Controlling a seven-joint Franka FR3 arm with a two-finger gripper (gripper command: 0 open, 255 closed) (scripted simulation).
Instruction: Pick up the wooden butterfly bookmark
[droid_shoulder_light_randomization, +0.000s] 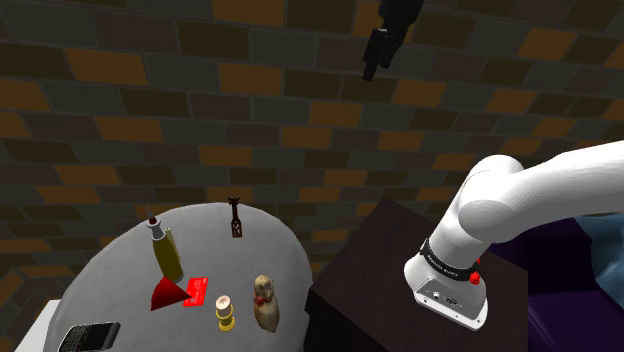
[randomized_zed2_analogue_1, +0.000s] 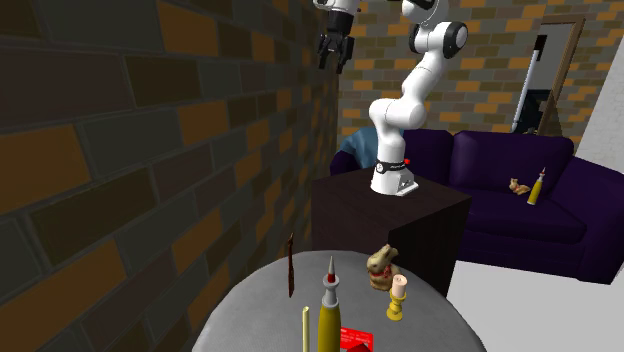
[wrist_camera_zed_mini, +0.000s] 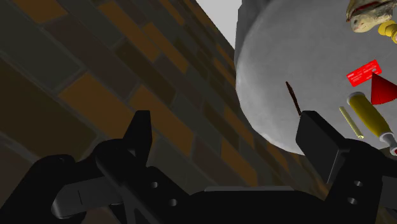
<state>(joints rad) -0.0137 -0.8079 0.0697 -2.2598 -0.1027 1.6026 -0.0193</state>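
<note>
The butterfly bookmark (droid_shoulder_light_randomization: 236, 218) is a thin dark brown piece standing upright near the far edge of the round grey table (droid_shoulder_light_randomization: 270, 250). In the second exterior view the bookmark (randomized_zed2_analogue_1: 290, 265) is a slim dark strip by the brick wall. My gripper (droid_shoulder_light_randomization: 372, 68) hangs high against the wall, far above and away from the table. It is also high by the wall in the second exterior view (randomized_zed2_analogue_1: 331, 60). In the wrist view my gripper (wrist_camera_zed_mini: 226, 130) is open and holds nothing, with the bookmark (wrist_camera_zed_mini: 292, 98) far beyond its fingers (wrist_camera_zed_mini: 315, 137).
On the table stand a yellow bottle (droid_shoulder_light_randomization: 166, 250), a red cone (droid_shoulder_light_randomization: 165, 293), a red card (droid_shoulder_light_randomization: 197, 289), a yellow candlestick (droid_shoulder_light_randomization: 225, 312), a tan figurine (droid_shoulder_light_randomization: 265, 302) and a black phone (droid_shoulder_light_randomization: 88, 337). The dark stand (droid_shoulder_light_randomization: 400, 270) adjoins the table. A purple sofa (randomized_zed2_analogue_1: 520, 200) sits behind.
</note>
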